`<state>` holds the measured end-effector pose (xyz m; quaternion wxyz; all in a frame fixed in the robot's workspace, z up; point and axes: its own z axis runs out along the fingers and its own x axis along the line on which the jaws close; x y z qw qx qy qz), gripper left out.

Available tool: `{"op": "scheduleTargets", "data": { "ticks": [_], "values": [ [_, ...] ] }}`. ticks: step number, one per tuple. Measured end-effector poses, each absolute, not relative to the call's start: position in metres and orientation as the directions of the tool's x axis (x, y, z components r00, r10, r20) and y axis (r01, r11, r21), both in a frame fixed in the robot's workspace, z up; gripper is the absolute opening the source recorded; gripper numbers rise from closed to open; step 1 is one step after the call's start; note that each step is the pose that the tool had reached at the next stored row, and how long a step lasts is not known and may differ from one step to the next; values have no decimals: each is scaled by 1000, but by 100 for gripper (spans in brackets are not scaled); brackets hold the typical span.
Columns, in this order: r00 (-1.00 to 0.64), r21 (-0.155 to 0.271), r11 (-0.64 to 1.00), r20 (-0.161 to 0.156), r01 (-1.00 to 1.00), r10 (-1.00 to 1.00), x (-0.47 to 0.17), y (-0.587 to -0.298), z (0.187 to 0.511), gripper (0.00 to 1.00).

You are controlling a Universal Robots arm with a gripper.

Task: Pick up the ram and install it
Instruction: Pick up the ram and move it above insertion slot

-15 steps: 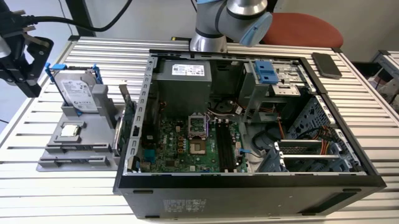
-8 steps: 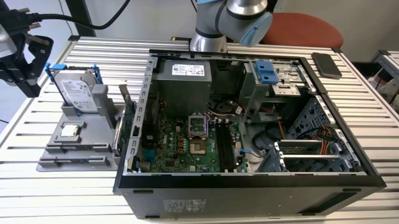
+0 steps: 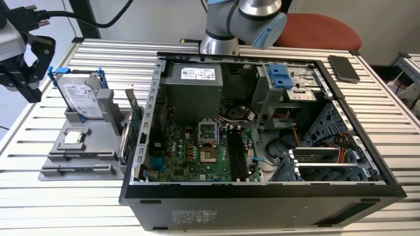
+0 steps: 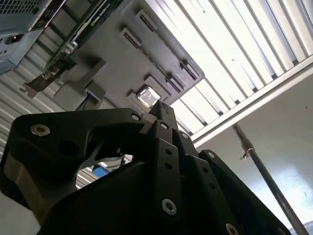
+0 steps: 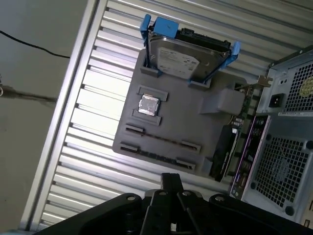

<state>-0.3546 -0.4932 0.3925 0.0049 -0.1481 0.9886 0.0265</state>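
**Ram, end effector over the parts tray**

My black end effector (image 3: 23,84) hung above the exterior view's left end of the slatted aluminium table (image 3: 98,54), well apart from the open black computer case (image 3: 262,201). It was clenched.

In the first wrist view, the grey moulded parts tray (image 5: 195,125) lay below it. On the tray were a silver hard drive in a blue frame (image 5: 183,56) standing on edge and a small square silver processor chip (image 5: 148,105) lying flat. A green expansion card (image 5: 246,142) stood upright at the tray's case side.

The ram (image 3: 235,152), a slim dark stick, appeared to sit on edge. The stick and what held it were hard to separate, and I could not tell whether it was latched in a motherboard slot.
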Motion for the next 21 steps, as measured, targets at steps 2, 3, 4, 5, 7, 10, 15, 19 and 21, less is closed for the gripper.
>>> {"op": "scheduleTargets", "data": {
  "ticks": [2,3,4,5,7,10,15,19,21],
  "values": [
    [-947,51,946,-18,-320,-319,-355,-493,393,0],
    [-943,51,941,-18,-334,-333,-355,-493,393,0],
    [-938,51,936,-18,-348,-347,-355,-493,393,0],
    [-933,51,931,-17,-361,-360,-355,-493,393,0],
    [-921,51,920,-17,-389,-388,-355,-493,393,0],
    [-904,51,902,-18,-429,-428,-355,-493,393,0],
    [-872,51,870,-17,-490,-490,-355,-493,393,0],
    [-845,50,843,-17,-535,-535,-355,-493,393,0],
    [-831,50,830,-17,-556,-556,-355,-493,393,0]
  ]
}}
